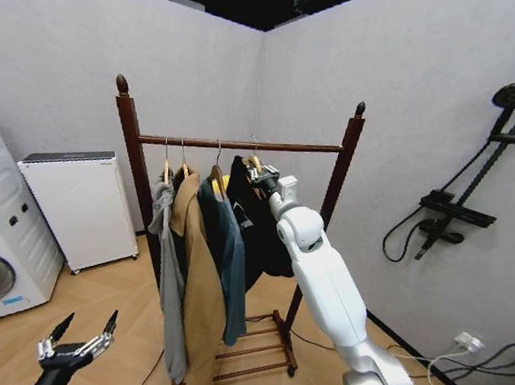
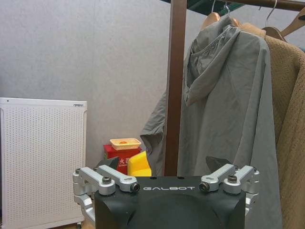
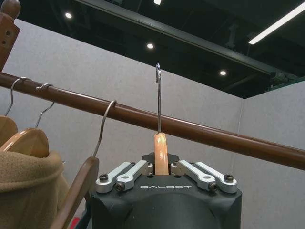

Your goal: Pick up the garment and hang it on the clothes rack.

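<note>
Garment (image 1: pixel 257 224) hangs beneath the right tool (image 1: pixel 260 177), which is clamped on its hanger (image 3: pixel 161 153).

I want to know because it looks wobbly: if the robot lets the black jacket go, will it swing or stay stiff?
Probably swing. The black jacket hangs soft and loose below its hanger, which the right gripper holds by the neck. The thin hook still rises above the rack's bar, so it may sway once hung.

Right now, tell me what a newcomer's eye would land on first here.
The white right arm reaches up to the clothes rack, its right gripper shut on the hanger of the black garment, whose hook rises above the bar. The left gripper waits open, low at the left.
</note>
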